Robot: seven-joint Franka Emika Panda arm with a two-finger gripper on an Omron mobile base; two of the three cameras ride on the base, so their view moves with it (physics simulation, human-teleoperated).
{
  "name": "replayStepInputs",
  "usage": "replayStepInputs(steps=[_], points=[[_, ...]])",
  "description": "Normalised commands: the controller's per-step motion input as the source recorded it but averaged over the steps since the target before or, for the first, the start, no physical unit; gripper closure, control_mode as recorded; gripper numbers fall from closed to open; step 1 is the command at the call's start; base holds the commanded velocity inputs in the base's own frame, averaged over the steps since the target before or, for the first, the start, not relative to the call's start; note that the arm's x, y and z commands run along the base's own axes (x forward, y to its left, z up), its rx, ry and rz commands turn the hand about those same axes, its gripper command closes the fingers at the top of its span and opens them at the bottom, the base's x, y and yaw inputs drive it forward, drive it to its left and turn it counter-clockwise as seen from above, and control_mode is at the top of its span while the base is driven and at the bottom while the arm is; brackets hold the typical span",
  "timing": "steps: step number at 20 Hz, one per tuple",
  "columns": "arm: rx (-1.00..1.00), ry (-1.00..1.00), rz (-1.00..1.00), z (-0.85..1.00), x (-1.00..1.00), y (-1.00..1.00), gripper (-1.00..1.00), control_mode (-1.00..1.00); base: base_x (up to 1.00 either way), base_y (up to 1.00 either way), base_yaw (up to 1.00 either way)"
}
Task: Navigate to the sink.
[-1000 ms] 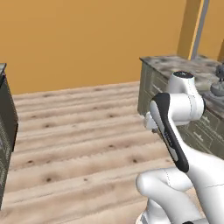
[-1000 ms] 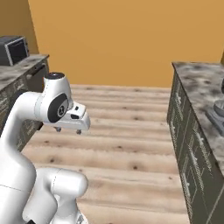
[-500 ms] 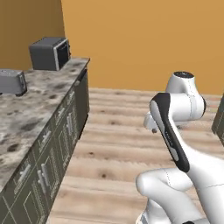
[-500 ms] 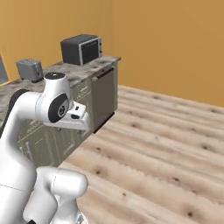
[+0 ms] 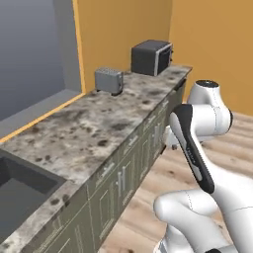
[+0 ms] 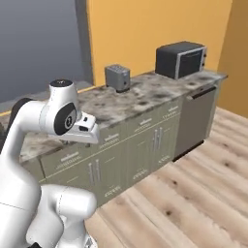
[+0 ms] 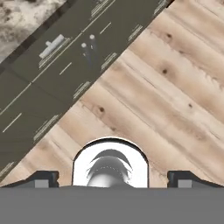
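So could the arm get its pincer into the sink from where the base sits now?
Probably not yet. The sink is just a dark basin corner at the near end of the stone counter, while the pincer, jaws apart, hangs over the wood floor beside the cabinet fronts.

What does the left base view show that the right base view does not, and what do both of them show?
Left base view alone: the sink, a dark recessed basin at the lower left, cut off by the picture's edge.

Right base view alone: the plain grey panel at the far end of the cabinets, under the microwave, and a wide stretch of wooden floor.

Both: the speckled counter, the toaster, the microwave, the grey window, the orange wall and the white arm.
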Motion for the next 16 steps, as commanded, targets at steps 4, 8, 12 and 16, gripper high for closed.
replayStepInputs(steps=[4, 8, 12, 16], points=[[0.00, 0.00, 0.00, 0.00, 0.00, 0.00, -1.00, 1.00, 0.00, 0.98, 0.63], [0.00, 0.00, 0.00, 0.00, 0.00, 0.00, -1.00, 1.00, 0.00, 1.00, 0.61], [0.00, 0.00, 0.00, 0.00, 0.00, 0.00, -1.00, 1.00, 0.00, 1.00, 0.61], [0.00, 0.00, 0.00, 0.00, 0.00, 0.00, -1.00, 1.00, 0.00, 0.79, 0.62]])
